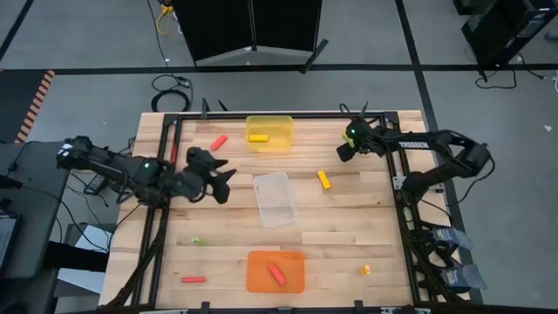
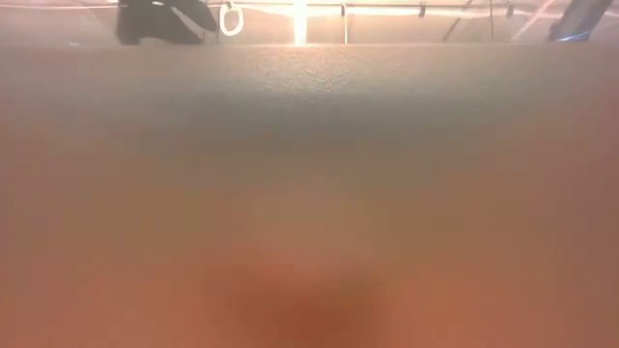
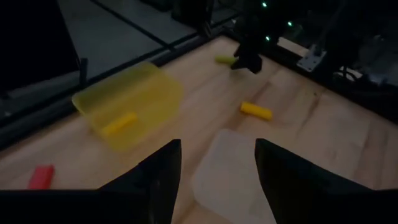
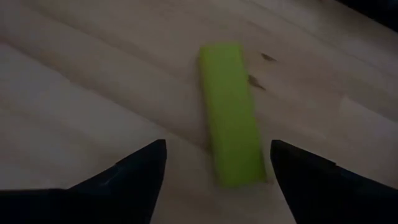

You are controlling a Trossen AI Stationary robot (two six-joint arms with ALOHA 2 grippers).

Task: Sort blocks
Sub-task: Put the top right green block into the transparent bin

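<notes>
My right gripper (image 1: 347, 148) hovers open at the table's far right. In the right wrist view its fingers (image 4: 217, 149) stand on either side of a lime green block (image 4: 231, 115) lying flat on the wood, without touching it. My left gripper (image 1: 220, 181) is open, left of the clear tray (image 1: 275, 199), which shows between its fingers (image 3: 217, 155). One yellow block (image 1: 257, 137) lies in the yellow tray (image 1: 281, 122), another (image 1: 323, 180) on the table. A red block (image 1: 276, 273) lies in the orange tray (image 1: 257, 281); others (image 1: 218, 141) (image 1: 193, 280) lie loose.
A tiny green piece (image 1: 197, 241) and a yellow one (image 1: 366, 270) lie near the table's near side. A black frame (image 1: 166, 131) borders the table. The low view is almost filled by a blurred orange surface (image 2: 309, 242). Bare wood lies between the clear and orange trays.
</notes>
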